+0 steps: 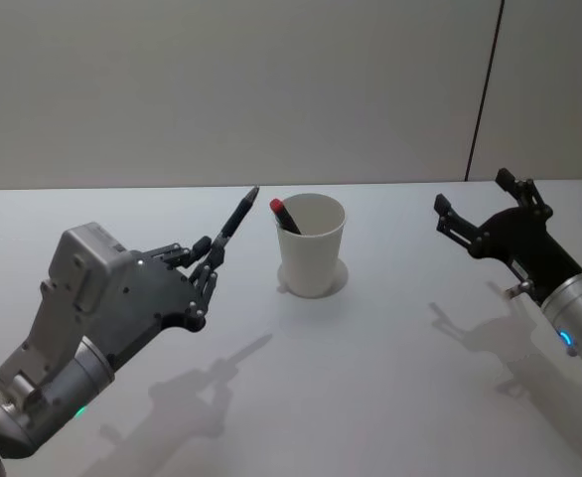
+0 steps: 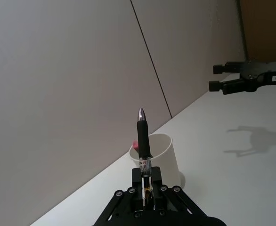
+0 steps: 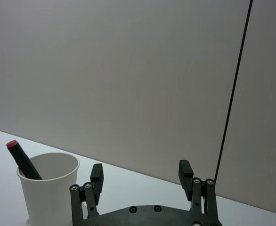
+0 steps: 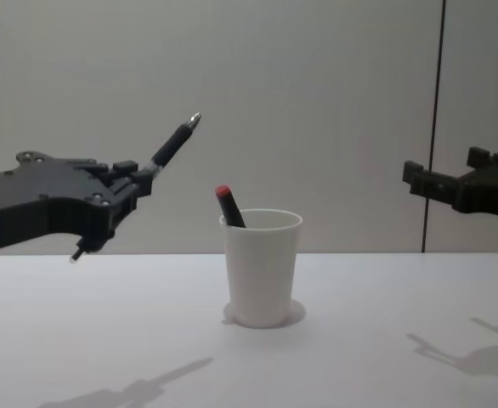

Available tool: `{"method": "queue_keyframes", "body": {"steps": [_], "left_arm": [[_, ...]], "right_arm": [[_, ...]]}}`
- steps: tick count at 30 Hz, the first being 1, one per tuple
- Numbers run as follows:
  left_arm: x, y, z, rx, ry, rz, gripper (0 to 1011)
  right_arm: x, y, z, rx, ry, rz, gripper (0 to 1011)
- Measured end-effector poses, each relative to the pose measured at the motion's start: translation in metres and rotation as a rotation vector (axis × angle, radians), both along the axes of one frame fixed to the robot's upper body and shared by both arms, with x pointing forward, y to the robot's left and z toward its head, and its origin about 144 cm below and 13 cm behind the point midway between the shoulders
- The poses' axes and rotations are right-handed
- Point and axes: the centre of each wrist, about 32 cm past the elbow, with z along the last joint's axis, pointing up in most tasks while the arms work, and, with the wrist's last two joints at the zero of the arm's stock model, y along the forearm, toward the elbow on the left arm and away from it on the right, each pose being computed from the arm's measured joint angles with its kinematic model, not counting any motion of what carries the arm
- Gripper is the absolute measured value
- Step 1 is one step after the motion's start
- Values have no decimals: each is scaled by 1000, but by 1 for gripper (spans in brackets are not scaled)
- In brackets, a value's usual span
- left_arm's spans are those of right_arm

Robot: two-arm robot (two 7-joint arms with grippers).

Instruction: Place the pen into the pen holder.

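I'd have the left claw [image 1: 207, 262], clenched on the pen [image 1: 237, 219], tip it upright above the pen holder [image 1: 311, 256] (red-capped marker [image 1: 284, 216] leaning inside); right claw [image 1: 473, 193] hangs released.

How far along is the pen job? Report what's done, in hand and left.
Done: a red-topped pen already leans inside the paper cup. In hand: the left gripper, jaws shut on a black pen, holds it in the air left of the cup, tip up. Left: carry it over the rim and drop it in. The right gripper hovers open to the cup's right.
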Motion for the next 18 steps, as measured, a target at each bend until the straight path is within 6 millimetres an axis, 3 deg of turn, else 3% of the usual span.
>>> {"method": "queue_keyframes", "body": {"steps": [18], "left_arm": [[29, 11, -7, -52, -84, -155, 1001]], "right_arm": [[0, 0, 0, 0, 0, 0, 1002]]}}
